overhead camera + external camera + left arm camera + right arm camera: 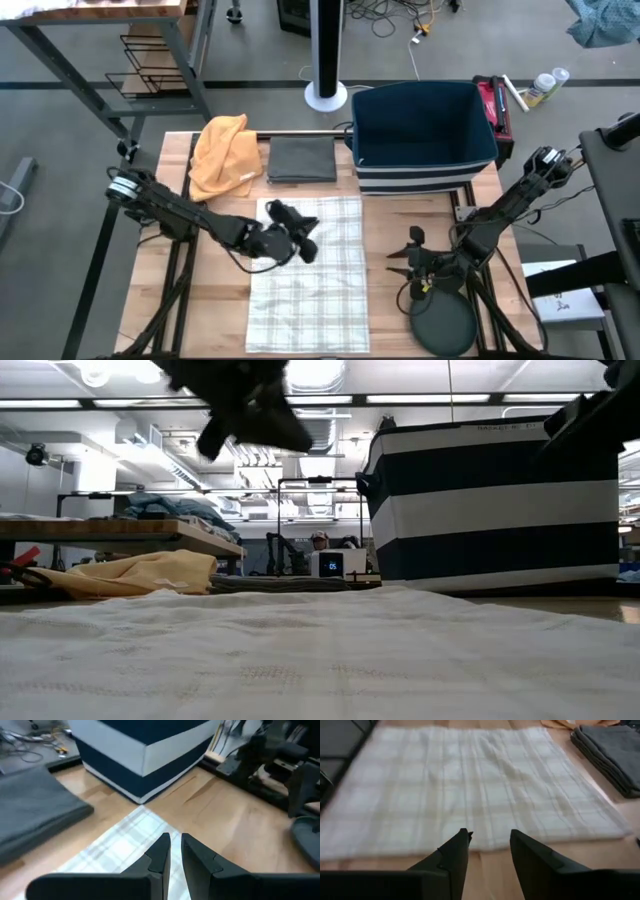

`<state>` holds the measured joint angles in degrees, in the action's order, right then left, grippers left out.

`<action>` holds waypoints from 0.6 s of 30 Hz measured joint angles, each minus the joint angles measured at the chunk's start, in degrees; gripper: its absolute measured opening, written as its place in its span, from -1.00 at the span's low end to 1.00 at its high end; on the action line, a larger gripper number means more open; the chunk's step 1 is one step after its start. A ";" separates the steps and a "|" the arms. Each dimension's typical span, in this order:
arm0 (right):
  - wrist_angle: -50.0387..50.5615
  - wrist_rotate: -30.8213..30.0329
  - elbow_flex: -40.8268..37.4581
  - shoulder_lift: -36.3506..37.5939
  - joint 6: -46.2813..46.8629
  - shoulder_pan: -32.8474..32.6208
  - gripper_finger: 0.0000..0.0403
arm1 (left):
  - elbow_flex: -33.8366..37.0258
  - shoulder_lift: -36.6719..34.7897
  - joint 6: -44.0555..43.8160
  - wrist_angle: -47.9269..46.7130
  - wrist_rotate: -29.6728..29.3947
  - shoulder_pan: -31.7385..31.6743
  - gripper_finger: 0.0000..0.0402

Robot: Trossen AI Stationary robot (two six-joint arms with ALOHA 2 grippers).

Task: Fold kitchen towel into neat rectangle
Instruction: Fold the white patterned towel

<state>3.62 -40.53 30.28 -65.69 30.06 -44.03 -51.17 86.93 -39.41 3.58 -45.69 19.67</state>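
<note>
Towel point(310, 275): plaid, spread flat on table point(210, 320), near front edge | right gripper point(408, 252): beside towel's right side, fingers apart, nothing held | left gripper point(300, 232): above towel's far part, fingers nearly together, nothing held | behind: grey folded cloth point(301, 159), yellow cloth point(222, 153), striped bin point(423, 130)

- One white checked kitchen towel point(310, 270) is seen, laid out flat on the bench point(400, 215).
- One yellow cloth point(222, 155) is seen, bunched up.
- One grey cloth point(301, 160) is seen, folded.
- One bin point(422, 135) with dark blue and white stripes is seen.
- One round dark pad point(443, 330) is seen near the bench's edge.
- Two pincers are counted: the left pincer point(290, 228) over the towel and the right pincer point(403, 250) beside it.
</note>
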 joint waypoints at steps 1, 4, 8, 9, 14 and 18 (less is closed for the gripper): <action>-1.38 0.00 0.00 0.00 -0.04 0.18 -0.29 | 3.28 -1.55 -0.28 3.47 0.08 0.20 -0.81; -4.99 0.02 0.02 0.00 -0.36 1.14 -0.28 | 11.84 -6.22 -0.10 15.02 0.22 1.00 -0.81; -7.35 0.03 0.01 0.00 -0.04 3.53 -0.31 | 20.47 -10.91 -0.16 24.31 1.17 1.98 -0.81; -7.45 0.06 0.05 0.00 -0.02 4.43 -0.32 | 21.99 -12.03 -0.63 25.47 1.31 2.16 -0.81; -7.36 -0.22 0.77 0.00 3.94 11.03 -0.33 | 28.11 -16.82 -5.33 26.35 1.99 2.31 -0.67; -6.63 -0.34 0.50 -0.02 9.68 14.97 -0.21 | 32.01 -19.33 -8.21 26.44 3.26 2.31 -0.44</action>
<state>-3.02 -40.87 30.78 -65.71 39.75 -29.06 -19.16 67.60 -47.62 30.02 -42.43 21.98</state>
